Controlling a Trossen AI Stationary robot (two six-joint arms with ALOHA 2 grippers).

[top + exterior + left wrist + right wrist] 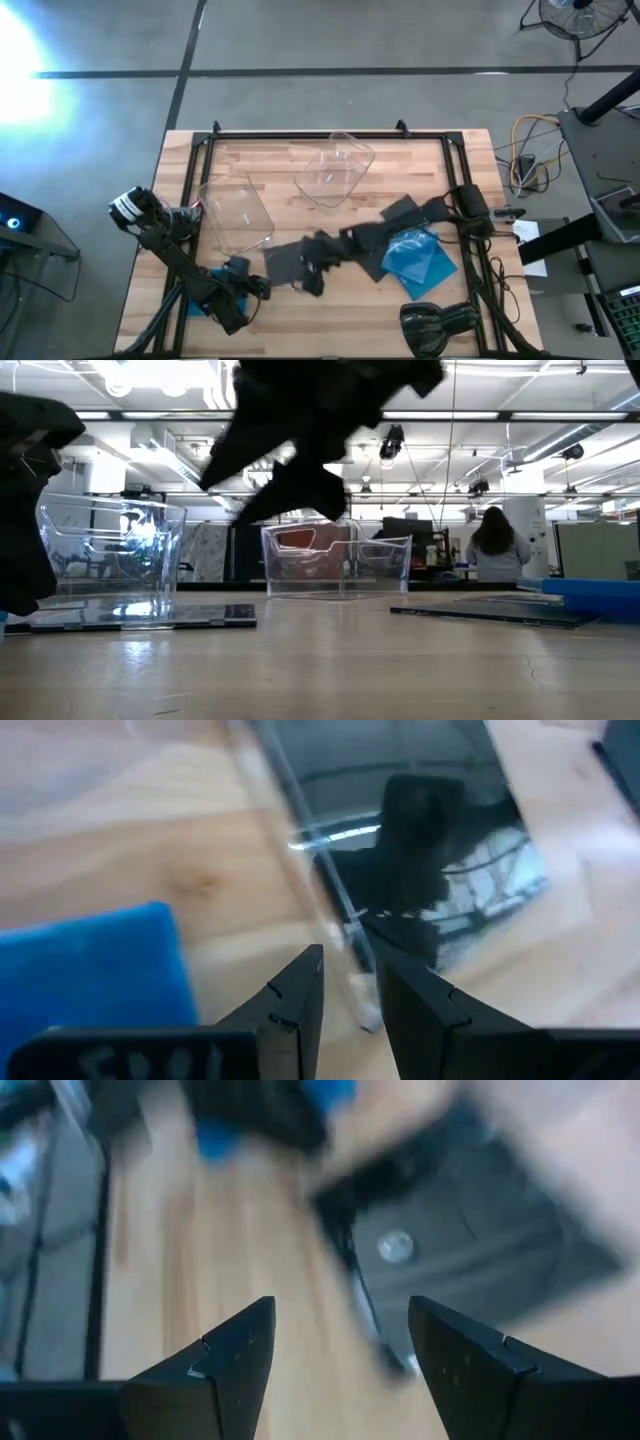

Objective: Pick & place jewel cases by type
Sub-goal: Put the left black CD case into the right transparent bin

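Right gripper [312, 283] hovered near table's centre, fingers spread, empty, over dark grey jewel case [285, 262]. Left gripper [262, 287] at 7 o'clock, fingers narrowly parted, gripping nothing. Blue jewel cases [420, 257] lay at 4 o'clock. Clear trays [236, 211] stood at 9 and 12 o'clock.

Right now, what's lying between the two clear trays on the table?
Nothing: in the high view, only bare wood separates the left tray from the tilted far tray.
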